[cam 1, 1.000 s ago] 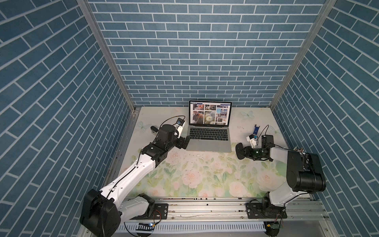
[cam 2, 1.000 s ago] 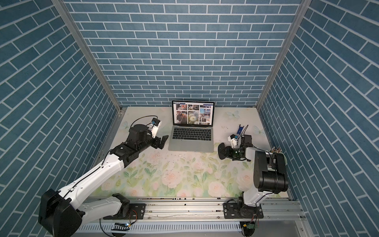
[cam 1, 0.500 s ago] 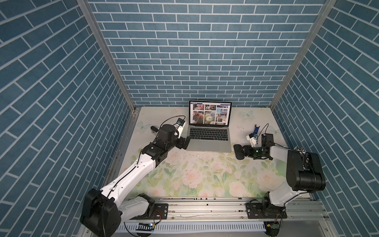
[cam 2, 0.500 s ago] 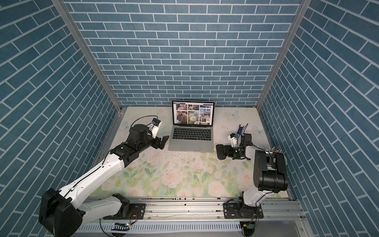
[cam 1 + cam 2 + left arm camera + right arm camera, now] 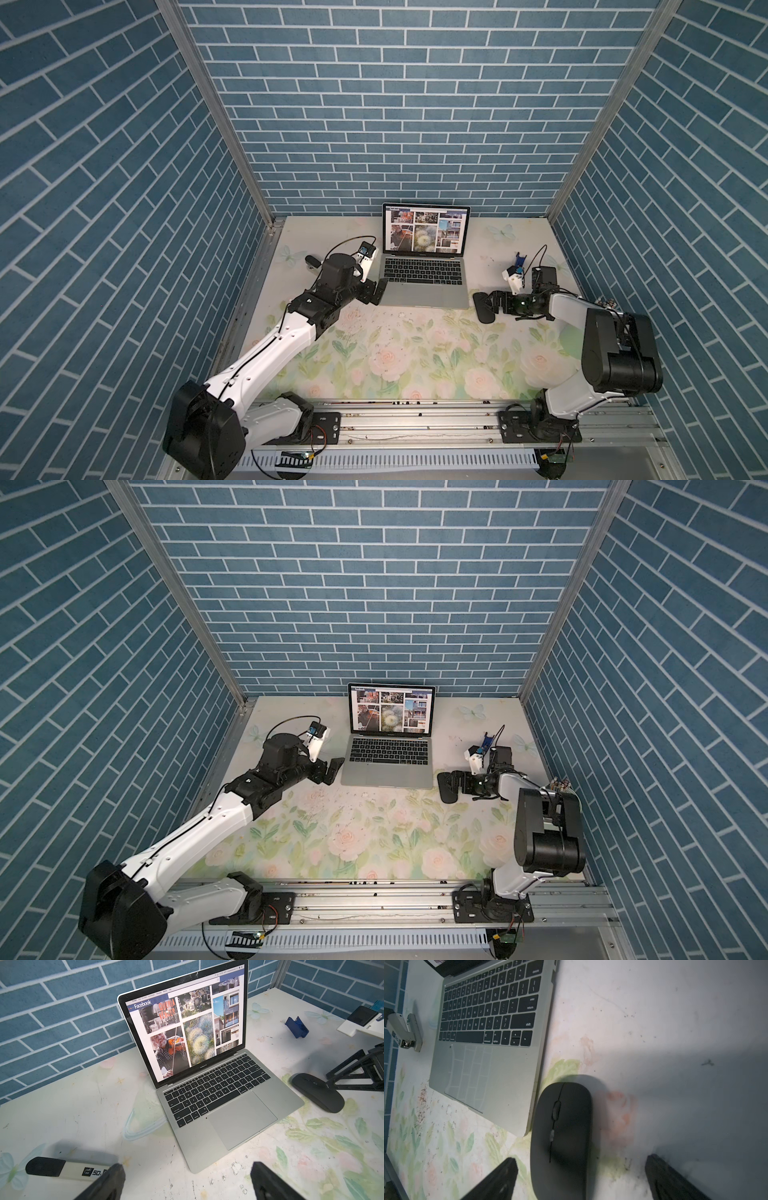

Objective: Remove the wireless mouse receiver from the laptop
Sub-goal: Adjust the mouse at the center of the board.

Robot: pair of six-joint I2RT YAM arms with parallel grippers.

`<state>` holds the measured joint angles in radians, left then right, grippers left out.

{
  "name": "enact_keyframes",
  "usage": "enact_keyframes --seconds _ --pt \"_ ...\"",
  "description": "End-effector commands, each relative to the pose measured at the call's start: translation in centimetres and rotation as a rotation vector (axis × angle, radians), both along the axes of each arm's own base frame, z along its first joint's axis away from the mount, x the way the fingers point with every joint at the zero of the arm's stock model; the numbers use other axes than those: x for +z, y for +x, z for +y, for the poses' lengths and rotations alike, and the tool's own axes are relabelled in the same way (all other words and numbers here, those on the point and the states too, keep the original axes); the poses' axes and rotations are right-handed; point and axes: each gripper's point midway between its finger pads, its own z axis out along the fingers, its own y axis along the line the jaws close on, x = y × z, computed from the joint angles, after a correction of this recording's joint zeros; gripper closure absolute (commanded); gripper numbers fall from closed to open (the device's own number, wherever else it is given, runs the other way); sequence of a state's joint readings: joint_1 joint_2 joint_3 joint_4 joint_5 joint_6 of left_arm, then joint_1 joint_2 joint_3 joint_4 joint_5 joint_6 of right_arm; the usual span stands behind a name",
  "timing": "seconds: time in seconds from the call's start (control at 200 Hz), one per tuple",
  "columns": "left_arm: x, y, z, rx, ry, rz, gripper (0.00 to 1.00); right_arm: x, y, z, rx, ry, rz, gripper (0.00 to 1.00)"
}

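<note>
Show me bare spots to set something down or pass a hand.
Widest free patch: the floral mat between the laptop and the front rail. Also bare: the back right corner behind the blue piece. Crowded: the laptop's right side, where the open right gripper straddles the mouse, and its front left corner, by the left gripper.

The laptop (image 5: 424,293) is open and lying flat on the floral table (image 5: 374,353), at the far centre with its back towards the far wall. In both top views (image 5: 386,776) it sits square to the near edge. It is slim and silver-grey, with black keys and a large trackpad (image 5: 241,1120). The lid leans slightly back, and the screen (image 5: 187,1026) is lit with a grid of photos under a Facebook header. I cannot pick out the wireless mouse receiver for sure. A tiny dark nub (image 5: 555,962) on the laptop's right edge by the hinge may be it.
</note>
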<state>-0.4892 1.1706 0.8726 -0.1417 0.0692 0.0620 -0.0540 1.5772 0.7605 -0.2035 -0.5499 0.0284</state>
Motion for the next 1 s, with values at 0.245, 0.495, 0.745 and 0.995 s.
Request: enact_keyframes --seconds 0.245,0.495,0.745,0.995 --pt "0.4 0.0 0.3 0.016 -0.032 -0.008 0.0 0.3 -2.0 1.5 0.051 -0.2 0.08 0.0" --pt "0.9 -0.3 0.5 0.02 -0.038 -0.017 0.01 0.7 -1.7 2.0 0.053 -0.231 0.07 0.0" --pt "0.4 -0.6 0.8 0.029 -0.031 -0.011 0.0 -0.1 -1.6 2.5 0.073 -0.279 0.08 0.0" --pt "0.3 -0.6 0.9 0.031 -0.025 -0.01 0.0 -0.9 -1.4 3.5 0.088 -0.291 0.089 0.01"
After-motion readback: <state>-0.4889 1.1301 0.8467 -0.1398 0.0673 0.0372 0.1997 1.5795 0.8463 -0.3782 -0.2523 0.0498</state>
